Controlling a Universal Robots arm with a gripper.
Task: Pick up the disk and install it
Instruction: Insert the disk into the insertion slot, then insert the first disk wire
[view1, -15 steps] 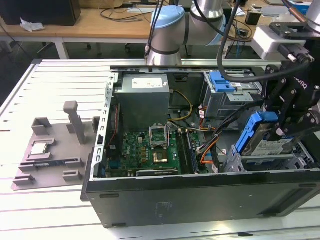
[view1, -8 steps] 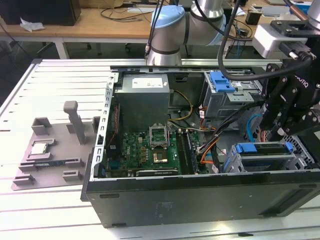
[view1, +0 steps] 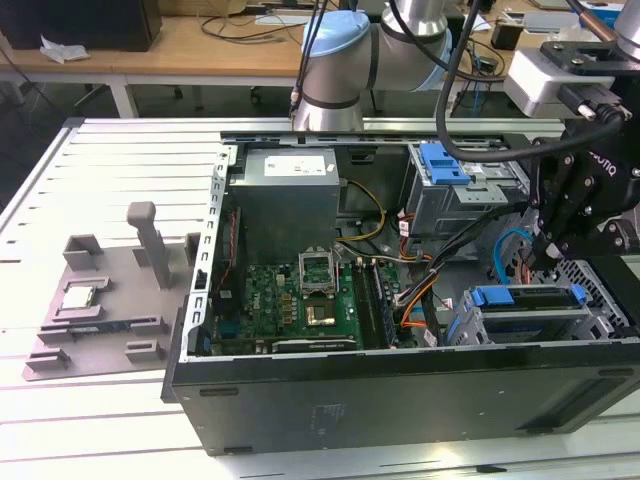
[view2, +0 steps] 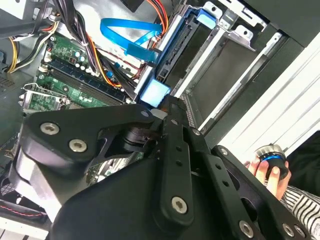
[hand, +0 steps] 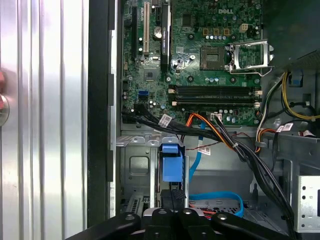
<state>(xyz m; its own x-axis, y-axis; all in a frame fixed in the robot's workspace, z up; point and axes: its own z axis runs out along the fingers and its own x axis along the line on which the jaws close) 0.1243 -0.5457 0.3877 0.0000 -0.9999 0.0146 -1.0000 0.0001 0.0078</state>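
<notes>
The disk (view1: 530, 298) stands on edge in the lower drive cage at the exterior view's right, showing its silver edge and blue carrier ends. My gripper (view1: 548, 262) hangs directly over it. In the first wrist view the gripper (hand: 172, 196) has its dark fingers pressed together, their tips at the blue carrier end of the disk (hand: 171, 165), with nothing between them. In the second wrist view the gripper (view2: 164, 109) ends right beside that blue tab of the disk (view2: 155, 92).
The open computer case holds a motherboard (view1: 290, 295), a power supply (view1: 290, 185), an upper bay with a blue bracket (view1: 440, 160) and cable bundles (hand: 220, 135). A grey fixture (view1: 100, 300) lies at the exterior view's left. A hand (view2: 260, 170) holds a round knob.
</notes>
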